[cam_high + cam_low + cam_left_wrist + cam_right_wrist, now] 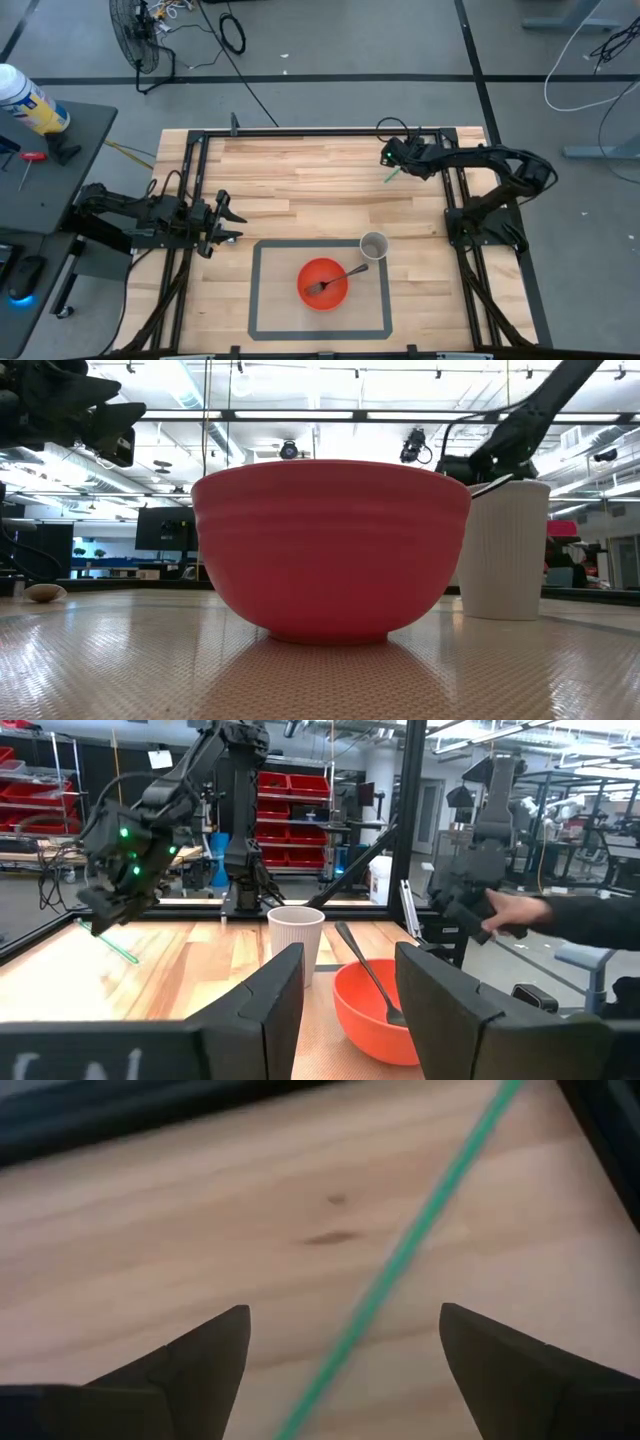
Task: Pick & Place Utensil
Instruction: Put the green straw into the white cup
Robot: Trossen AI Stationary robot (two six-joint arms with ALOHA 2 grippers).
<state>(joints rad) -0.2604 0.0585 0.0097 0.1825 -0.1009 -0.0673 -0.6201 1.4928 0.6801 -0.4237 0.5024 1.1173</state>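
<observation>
Left arm: I see a dark, matte black body (130, 215) built of chunky jointed links, with thin black cables running along it.
Left gripper (385, 1020): my wrist camera shows two broad, flat black fingers (262, 1010) with angled, wedge-like edges.
Right arm (500, 175): black links again, a looping black cable arching over the wrist section.
Right gripper (395, 160): a blocky black head; small green lights glow on its housing; its fingers (200, 1355) taper to dark pointed wedges.
</observation>
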